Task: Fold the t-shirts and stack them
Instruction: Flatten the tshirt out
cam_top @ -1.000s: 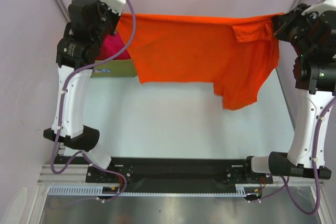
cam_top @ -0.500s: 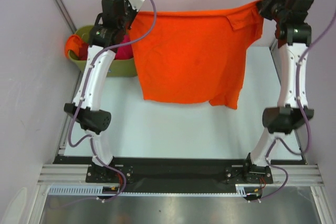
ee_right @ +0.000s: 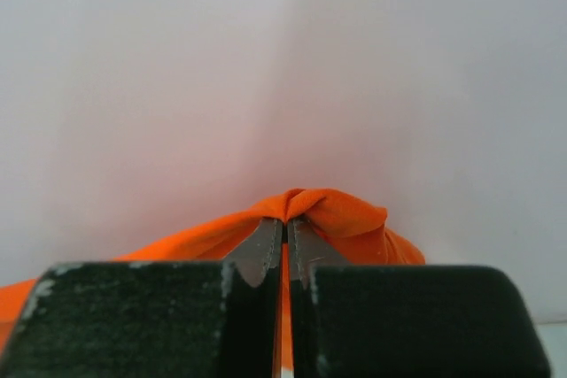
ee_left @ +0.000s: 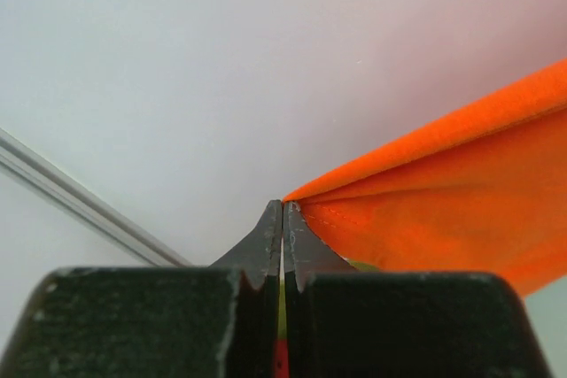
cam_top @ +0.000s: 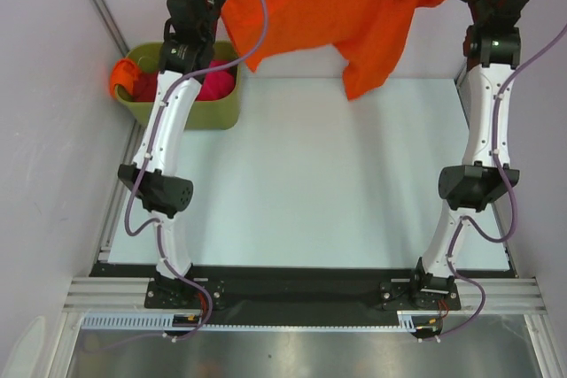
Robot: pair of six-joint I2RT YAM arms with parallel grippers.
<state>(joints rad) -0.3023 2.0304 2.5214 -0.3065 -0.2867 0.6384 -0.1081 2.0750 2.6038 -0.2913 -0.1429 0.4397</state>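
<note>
Both arms reach up high at the far end of the flat white table (cam_top: pixel 310 183). Between them hangs a soft bright orange cloth t-shirt (cam_top: pixel 328 6), pulled out wide like washing on a line. The left gripper (ee_left: pixel 283 210) is pinched tight on one top corner of it. Its two dark fingers (ee_left: pixel 266 238) are pressed together, and the orange edge is caught right at the tips. The right gripper (ee_right: pixel 286 223) is pinched tight too, with a little bunch of orange cloth squeezed between its tips. The t-shirt is up in the air over the far end of the table. One part on its right side hangs lower than the rest. At the far left of the table sits an olive-green plastic bin (cam_top: pixel 190 114). Inside it lie a magenta-pink shirt (cam_top: pixel 213 81) and a dark red shirt (cam_top: pixel 164 86). An orange shirt (cam_top: pixel 120 77) droops over the bin's left rim.
</note>
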